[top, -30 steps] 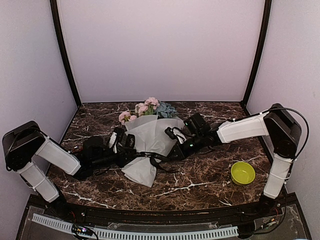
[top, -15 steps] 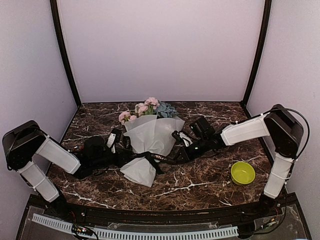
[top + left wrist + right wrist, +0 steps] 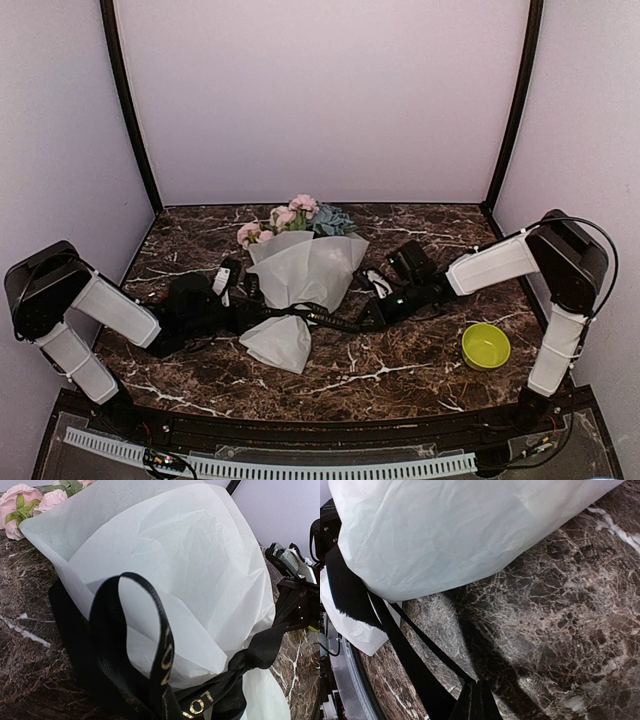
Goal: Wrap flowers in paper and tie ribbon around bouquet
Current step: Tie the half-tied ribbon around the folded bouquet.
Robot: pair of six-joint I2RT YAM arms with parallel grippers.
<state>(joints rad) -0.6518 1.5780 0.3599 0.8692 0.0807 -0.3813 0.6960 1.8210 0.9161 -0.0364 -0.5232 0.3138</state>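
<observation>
Wrapping looks done from where I stand: the flowers (image 3: pixel 292 214), pink, white and blue-grey heads, poke out of the far end of a cone of paper (image 3: pixel 308 268). The finished bouquet (image 3: pixel 280 342) lies flat on the dark marbled tabletop (image 3: pixel 420 365). Tying is under way, not finished. The ribbon (image 3: pixel 162 645) circles the bouquet's narrow waist in a loose knot, with one floppy loop standing up beside it. To the bouquet's right, the right jaws are clamped together on a ribbon end drawn taut. To its left, the left jaws are closed, seemingly on the other end, though that pinch is out of sight. I'd say cinching the knot remains. The paper is frosted, thin and crinkled. The ribbon is a flat black weave with gold lettering.
</observation>
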